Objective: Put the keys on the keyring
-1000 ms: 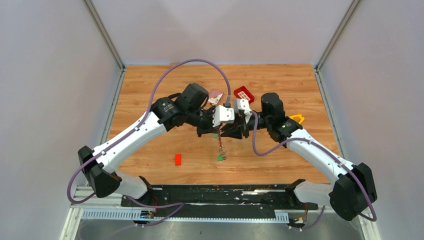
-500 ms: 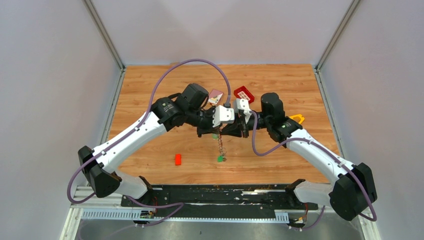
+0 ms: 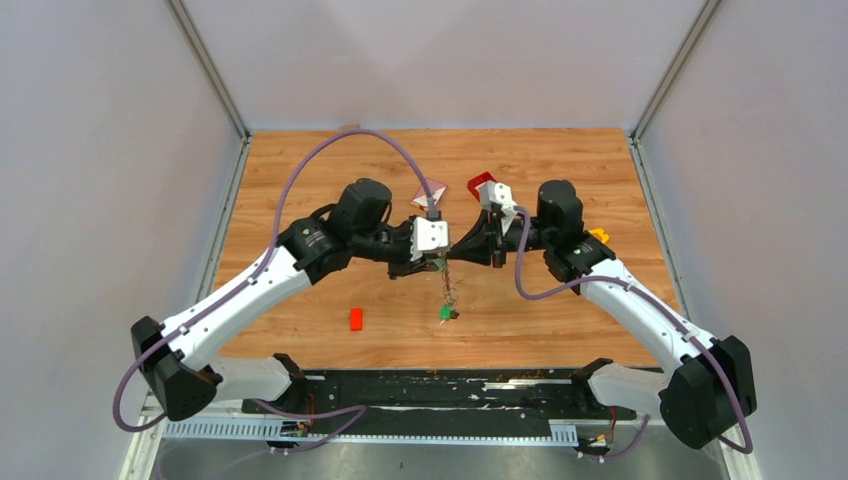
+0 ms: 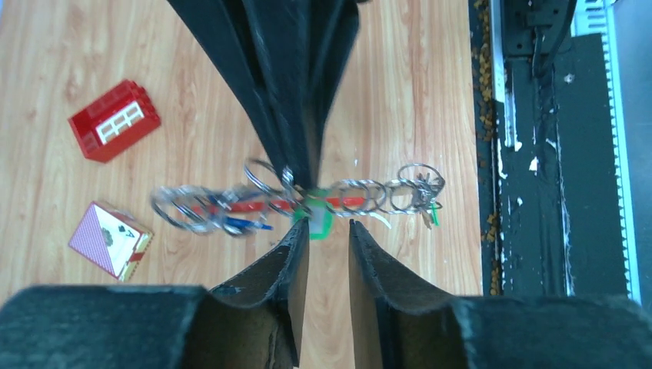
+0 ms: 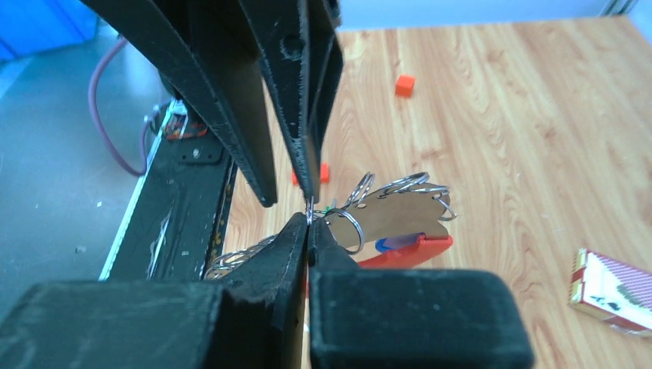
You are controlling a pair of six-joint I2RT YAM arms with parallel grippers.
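Our right gripper (image 5: pixel 309 224) is pinched closed on one wire ring of the keyring (image 4: pixel 369 194), and the chain of rings hangs from it above the wooden table (image 3: pixel 300 170). Our left gripper (image 4: pixel 327 231) meets it tip to tip, jaws a little parted with nothing between them. A green-headed key (image 4: pixel 318 223) shows just at one left fingertip, and a blue-headed key (image 4: pixel 247 224) sits further along the chain. We can read no writing on the small patterned box (image 4: pixel 110 238), near the red gridded tray (image 4: pixel 114 121).

Keyring (image 4: pixel 370 195) silver, red piece; key (image 4: pixel 319 224) green head; block (image 3: pixel 356 318) red; table (image 3: pixel 300 170) wood-grain.
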